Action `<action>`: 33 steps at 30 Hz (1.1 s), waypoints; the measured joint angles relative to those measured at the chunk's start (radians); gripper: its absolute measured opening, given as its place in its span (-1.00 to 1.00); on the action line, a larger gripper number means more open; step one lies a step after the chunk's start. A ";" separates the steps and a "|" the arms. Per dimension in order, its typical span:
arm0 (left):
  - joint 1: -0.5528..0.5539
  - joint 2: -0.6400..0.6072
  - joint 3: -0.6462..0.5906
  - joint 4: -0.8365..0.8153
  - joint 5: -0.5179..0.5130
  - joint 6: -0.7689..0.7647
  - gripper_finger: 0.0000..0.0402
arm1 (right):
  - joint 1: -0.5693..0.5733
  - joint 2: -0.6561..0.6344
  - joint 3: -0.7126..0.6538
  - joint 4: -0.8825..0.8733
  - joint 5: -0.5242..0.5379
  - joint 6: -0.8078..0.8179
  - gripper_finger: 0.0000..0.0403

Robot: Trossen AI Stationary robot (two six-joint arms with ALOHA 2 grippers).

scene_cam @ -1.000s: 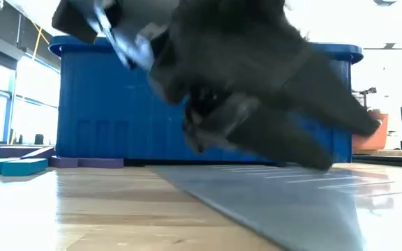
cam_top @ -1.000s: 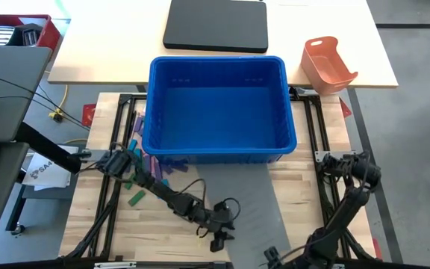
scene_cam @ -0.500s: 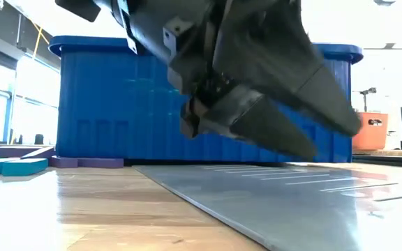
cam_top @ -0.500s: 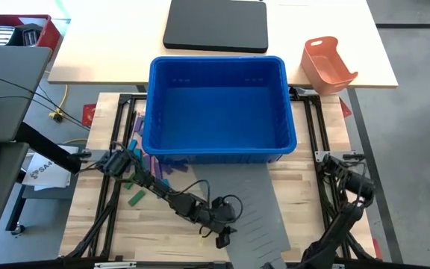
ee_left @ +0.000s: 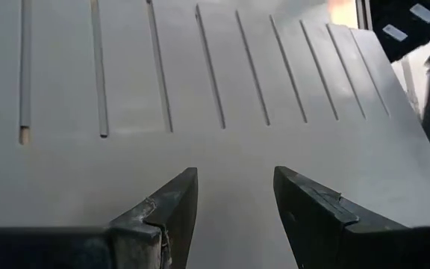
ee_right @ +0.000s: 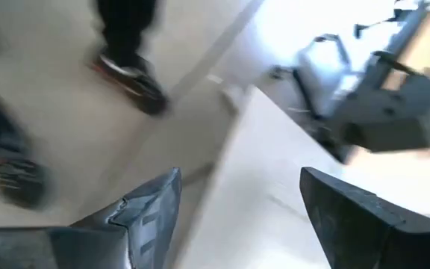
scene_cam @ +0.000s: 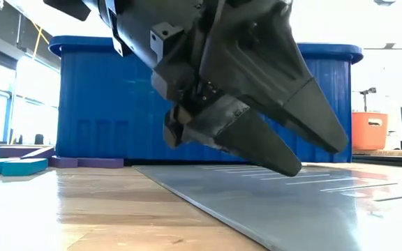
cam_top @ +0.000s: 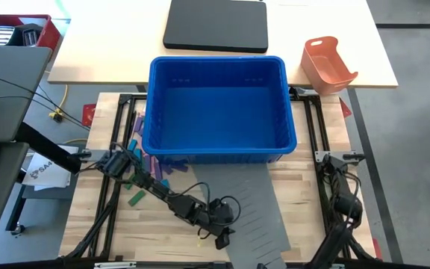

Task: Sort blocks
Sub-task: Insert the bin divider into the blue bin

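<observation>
The blue bin (cam_top: 216,104) sits mid-table. The grey slotted sheet (cam_top: 248,213), at the bin's six o'clock, has slid leftward under the left gripper (cam_top: 221,237); its fingers stand part-open over it, holding nothing. The right gripper (ee_right: 237,217) has swung out to the table's front edge between five and six o'clock, fingers wide and empty, so sorting has not begun. The blocks (cam_top: 149,166) lie at the bin's seven o'clock, with long axes mixed, mostly twelve-to-six.
</observation>
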 joint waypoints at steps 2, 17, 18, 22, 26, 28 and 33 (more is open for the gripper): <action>-0.004 0.004 0.000 0.003 -0.001 -0.011 -0.16 | 0.005 0.016 0.014 -0.008 0.019 0.000 0.34; -0.025 0.108 0.003 0.212 -0.011 -0.074 -0.16 | 0.022 0.016 0.015 -0.107 0.008 0.132 0.18; -0.027 0.111 0.003 0.220 -0.015 -0.076 -0.16 | 0.025 0.014 0.015 -0.122 0.010 0.161 0.17; -0.028 0.112 0.004 0.217 -0.017 -0.083 -0.16 | 0.037 0.012 0.015 -0.191 0.041 0.261 0.08; -0.028 0.112 0.004 0.215 -0.011 -0.082 -0.16 | 0.048 0.012 0.015 -0.238 0.061 0.316 -0.13; -0.029 0.113 0.004 0.213 -0.008 -0.082 -0.16 | 0.051 0.012 0.015 -0.254 0.061 0.342 -0.29; -0.029 0.113 0.003 0.213 -0.002 -0.082 -0.16 | 0.057 0.008 0.017 -0.265 0.099 0.347 -0.71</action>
